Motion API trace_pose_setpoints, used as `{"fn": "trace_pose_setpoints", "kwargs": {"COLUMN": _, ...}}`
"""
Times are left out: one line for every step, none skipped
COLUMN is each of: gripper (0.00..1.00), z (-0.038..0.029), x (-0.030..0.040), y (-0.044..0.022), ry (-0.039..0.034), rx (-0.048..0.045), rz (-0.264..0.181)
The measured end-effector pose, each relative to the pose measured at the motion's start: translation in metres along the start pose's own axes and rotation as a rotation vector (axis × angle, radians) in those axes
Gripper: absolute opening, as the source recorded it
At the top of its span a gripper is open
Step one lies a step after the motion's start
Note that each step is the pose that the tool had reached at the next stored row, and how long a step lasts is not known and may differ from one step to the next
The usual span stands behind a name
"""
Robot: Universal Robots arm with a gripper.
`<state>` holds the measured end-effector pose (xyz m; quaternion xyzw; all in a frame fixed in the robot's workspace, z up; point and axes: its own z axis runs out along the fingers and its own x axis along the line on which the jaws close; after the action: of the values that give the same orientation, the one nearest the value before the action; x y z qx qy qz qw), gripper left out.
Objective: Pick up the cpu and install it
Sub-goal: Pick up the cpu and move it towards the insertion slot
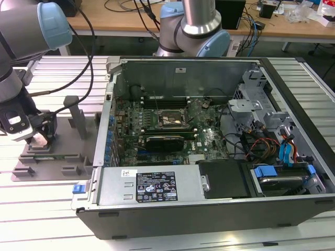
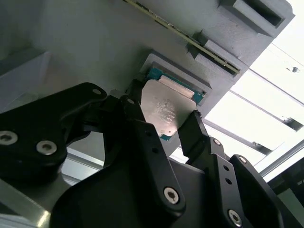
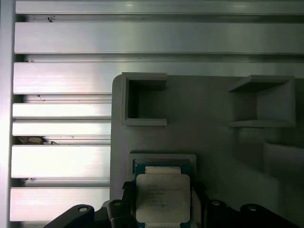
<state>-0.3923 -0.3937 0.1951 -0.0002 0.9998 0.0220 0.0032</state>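
Hovering low over the grey plastic tray (image 1: 73, 157), the black two-fingered gripper (image 1: 42, 137) on the grey and light-blue robot arm (image 1: 31, 26) is at the tray's end farthest from the open black computer case (image 1: 209, 212), which stands just beside the tray on the ribbed aluminium table (image 1: 52, 209). In both wrist views the small flat square cpu with a shiny silver-grey metal top (image 2: 164, 107) (image 3: 163, 199) lies flat in a shallow square recess of the tray (image 2: 85, 42) (image 3: 209, 118), a rim of its green board showing around the metal lid. The gripper (image 2: 164, 118) (image 3: 163, 190) is about half open and opening, its black fingers (image 2: 142, 123) beside two opposite edges of the cpu, so the chip is being let go while it sits in the recess. Two open-topped box-shaped pockets (image 3: 142, 99) rise from the tray near the cpu, on the side away from the gripper. Inside the case, well apart from the tray, a green motherboard carries a black rectangular socket frame (image 1: 170, 119).
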Motion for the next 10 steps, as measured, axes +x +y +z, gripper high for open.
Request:
{"fn": "trace_pose_setpoints", "kwargs": {"gripper": 0.55, "z": 0.0000, "x": 0.0000, "y": 0.0000, "ry": 0.0001, "rx": 0.0000, "rz": 0.000}}
{"fn": "trace_pose_setpoints", "kwargs": {"gripper": 0.55, "z": -0.0001, "x": 0.0000, "y": 0.0000, "ry": 0.0001, "rx": 0.0000, "rz": 0.000}}
{"fn": "trace_pose_setpoints", "kwargs": {"gripper": 0.55, "z": -0.0009, "x": 0.0000, "y": 0.0000, "ry": 0.0004, "rx": 0.0002, "rz": 0.000}}
{"fn": "trace_pose_setpoints", "kwargs": {"gripper": 0.55, "z": -0.0019, "x": 0.0000, "y": 0.0001, "ry": 0.0003, "rx": 0.0001, "rz": 0.000}}
{"fn": "trace_pose_setpoints", "kwargs": {"gripper": 0.55, "z": -0.0044, "x": 0.0000, "y": 0.0002, "ry": 0.0001, "rx": 0.0000, "rz": 0.000}}
{"fn": "trace_pose_setpoints", "kwargs": {"gripper": 0.55, "z": -0.0102, "x": -0.0001, "y": 0.0005, "ry": 0.0000, "rx": 0.0000, "rz": 0.000}}
{"fn": "trace_pose_setpoints", "kwargs": {"gripper": 0.55, "z": -0.0130, "x": -0.0001, "y": 0.0006, "ry": 0.0000, "rx": 0.0000, "rz": 0.000}}
{"fn": "trace_pose_setpoints", "kwargs": {"gripper": 0.55, "z": -0.0177, "x": -0.0001, "y": 0.0008, "ry": 0.0000, "rx": 0.0000, "rz": 0.000}}
{"fn": "trace_pose_setpoints", "kwargs": {"gripper": 0.55, "z": -0.0195, "x": -0.0002, "y": 0.0009, "ry": 0.0001, "rx": 0.0000, "rz": 0.000}}
{"fn": "trace_pose_setpoints", "kwargs": {"gripper": 0.55, "z": -0.0213, "x": -0.0002, "y": 0.0009, "ry": 0.0000, "rx": -0.0001, "rz": 0.000}}
